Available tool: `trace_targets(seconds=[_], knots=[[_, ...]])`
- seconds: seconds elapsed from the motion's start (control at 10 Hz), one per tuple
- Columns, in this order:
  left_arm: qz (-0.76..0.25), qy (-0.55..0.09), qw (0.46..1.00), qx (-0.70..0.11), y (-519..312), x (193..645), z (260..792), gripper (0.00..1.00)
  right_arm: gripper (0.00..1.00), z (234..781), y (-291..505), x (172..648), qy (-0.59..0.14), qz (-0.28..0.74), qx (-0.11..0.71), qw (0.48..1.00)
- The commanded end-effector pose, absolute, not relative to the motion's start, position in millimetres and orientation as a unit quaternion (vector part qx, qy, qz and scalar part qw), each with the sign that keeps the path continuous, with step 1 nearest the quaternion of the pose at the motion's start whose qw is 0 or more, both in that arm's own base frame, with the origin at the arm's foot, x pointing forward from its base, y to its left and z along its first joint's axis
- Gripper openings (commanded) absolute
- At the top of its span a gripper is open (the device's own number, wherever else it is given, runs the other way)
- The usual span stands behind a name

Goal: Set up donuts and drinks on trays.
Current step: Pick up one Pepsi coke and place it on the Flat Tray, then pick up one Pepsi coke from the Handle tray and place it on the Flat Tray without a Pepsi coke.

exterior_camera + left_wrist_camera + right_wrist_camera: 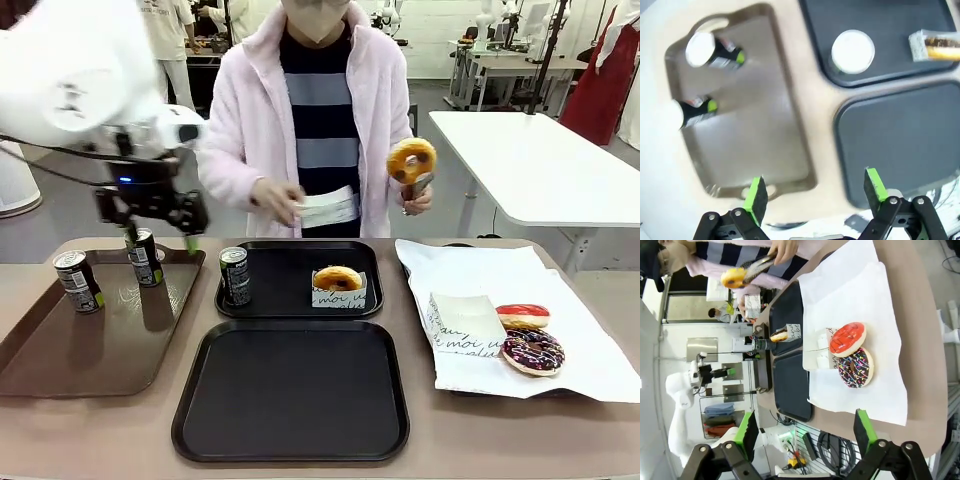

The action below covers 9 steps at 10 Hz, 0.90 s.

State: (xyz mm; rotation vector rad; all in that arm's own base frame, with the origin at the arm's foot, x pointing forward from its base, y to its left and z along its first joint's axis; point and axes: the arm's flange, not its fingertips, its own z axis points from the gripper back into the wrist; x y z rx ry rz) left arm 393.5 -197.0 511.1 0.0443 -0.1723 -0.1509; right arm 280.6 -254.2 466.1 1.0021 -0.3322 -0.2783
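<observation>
Broadly, a tan table [100, 440] spans the front view. Behind it is a workroom with a grey floor and a white table [530, 160] off to the far right. A person in a pink fleece jacket stands at the far side.

There are four trays. A brown tray [60, 370] lies at the left. Two black ones sit in the middle, the far black tray [290, 262] just beside the near black tray [290, 390], and a third black one lies under white paper at the right.

There are three cans, all upright. The near can [77, 281] and the far can [145, 257] stand on the brown tray. The third can [235, 275] stands at the left of the far black tray.

There are four donuts:
- The glazed donut [338, 279] sits in a paper sleeve on the far black tray, right of the third can.
- The red-iced donut [523, 316] and the chocolate sprinkled donut [533, 351] touch each other on a white paper sheet [590, 360] at the right, beside an empty sleeve [463, 325].
- The yellow donut [411, 159] is gripped in tongs [420, 183] held up by one of the person's hands. The other hand [275, 195] holds a third sleeve [328, 207].

The left gripper [158, 238] hangs over the far end of the brown tray, its jaws wide. In its wrist view nothing lies between the green pads [756, 195].

The right gripper [805, 432] is also spread wide, and the paper sheet with its donuts shows beyond it.
</observation>
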Motion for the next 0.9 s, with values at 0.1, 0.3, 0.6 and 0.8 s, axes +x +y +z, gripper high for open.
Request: trace_targets(seconds=[0.1, 0.3, 0.6, 0.8], knots=[[-0.087, -0.065, 0.994, -0.001, -124.1, 362.4, 524.3, 1.00, 1.00, 467.1, -255.3, 281.5, -0.166, -0.128, 0.483, 0.850], [-0.072, -0.048, 0.996, -0.024, -96.4, 365.6, 526.9, 1.00, 1.00, 467.1, -255.3, 281.5, -0.166, -0.128, 0.483, 0.850], [-0.060, -0.053, 0.997, -0.010, -88.4, 361.8, 527.5, 1.00, 1.00, 467.1, -255.3, 281.5, -0.166, -0.128, 0.483, 0.850], [-0.060, -0.053, 0.997, -0.010, -88.4, 361.8, 527.5, 1.00, 1.00, 467.1, -255.3, 281.5, -0.166, -0.128, 0.483, 0.850]])
